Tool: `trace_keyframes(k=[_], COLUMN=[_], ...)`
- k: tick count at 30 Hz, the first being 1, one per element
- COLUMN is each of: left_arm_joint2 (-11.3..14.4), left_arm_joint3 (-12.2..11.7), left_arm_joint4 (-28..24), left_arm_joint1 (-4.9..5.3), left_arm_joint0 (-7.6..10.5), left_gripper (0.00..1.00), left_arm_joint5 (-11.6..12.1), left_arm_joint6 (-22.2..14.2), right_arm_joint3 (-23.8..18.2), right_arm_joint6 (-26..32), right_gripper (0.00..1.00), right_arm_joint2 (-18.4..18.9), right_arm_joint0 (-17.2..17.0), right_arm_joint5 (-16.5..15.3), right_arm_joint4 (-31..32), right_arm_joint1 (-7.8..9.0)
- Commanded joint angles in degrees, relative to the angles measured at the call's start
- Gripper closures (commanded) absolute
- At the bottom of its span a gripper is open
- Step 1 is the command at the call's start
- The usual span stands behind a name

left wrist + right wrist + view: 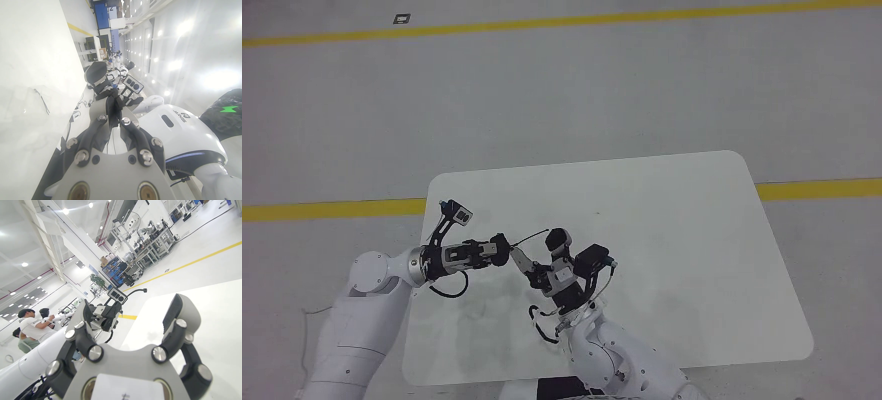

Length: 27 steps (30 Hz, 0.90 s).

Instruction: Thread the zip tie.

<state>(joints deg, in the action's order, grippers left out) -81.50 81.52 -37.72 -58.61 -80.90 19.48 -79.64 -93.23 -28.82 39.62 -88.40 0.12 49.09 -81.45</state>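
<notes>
1. Over the white, round-cornered counter (692,250) we see a thin black zip tie (530,238), curved, pinched in L pincer (500,250).
2. R pincer (130,309) spread wide just beside; ribbed black pads (170,311); forearm reaching from near edge.

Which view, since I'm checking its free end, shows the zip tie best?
The right wrist view: the zip tie arcs against the floor, blocky end visible. The top view shows a thin line from the left gripper; the left wrist view shows shut fingers gripping it.

Robotics lab, equipment benches (157,244), yellow floor line (189,264)
</notes>
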Motion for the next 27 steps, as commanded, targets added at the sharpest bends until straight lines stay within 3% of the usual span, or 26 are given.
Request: trace_keyframes(k=[1,4,6,10,17,23,27], left_arm_joint2=[0.0,0.42,1.19,2.69,5.4,8.75,10.29], left_arm_joint3=[0.0,0.29,0.22,-1.36,-3.95,-4.4,-4.22], left_arm_joint4=[0.0,0.6,-0.23,-5.33,-12.47,-16.53,-17.85], left_arm_joint1=[0.0,-0.03,-0.04,-0.14,0.57,2.14,2.91], left_arm_joint0=[0.0,-0.05,-0.04,0.59,2.52,3.58,4.24], left_gripper=[1.0,1.0,1.0,1.0,1.0,1.0,1.0], left_arm_joint5=[0.0,-0.66,-2.55,-6.49,-10.71,-12.58,-12.44], left_arm_joint6=[0.0,1.83,1.97,0.0,0.0,0.0,0.0], right_arm_joint3=[0.0,0.0,-0.45,-0.69,-1.13,-4.5,-4.92], right_arm_joint6=[0.0,0.0,0.39,1.63,7.53,16.29,18.46], right_gripper=[0.0,0.0,0.0,0.0,0.0,0.0,0.0], right_arm_joint2=[0.0,0.0,0.76,2.86,6.95,6.17,5.76], right_arm_joint0=[0.0,0.0,-0.44,-1.95,-4.48,-3.99,-2.99], right_arm_joint5=[0.0,0.0,-1.35,-7.69,-19.43,-19.6,-19.6], right_arm_joint4=[0.0,0.0,-1.29,-4.7,-14.26,-27.56,-31.38], right_arm_joint1=[0.0,0.0,0.09,0.7,1.95,2.89,3.38])
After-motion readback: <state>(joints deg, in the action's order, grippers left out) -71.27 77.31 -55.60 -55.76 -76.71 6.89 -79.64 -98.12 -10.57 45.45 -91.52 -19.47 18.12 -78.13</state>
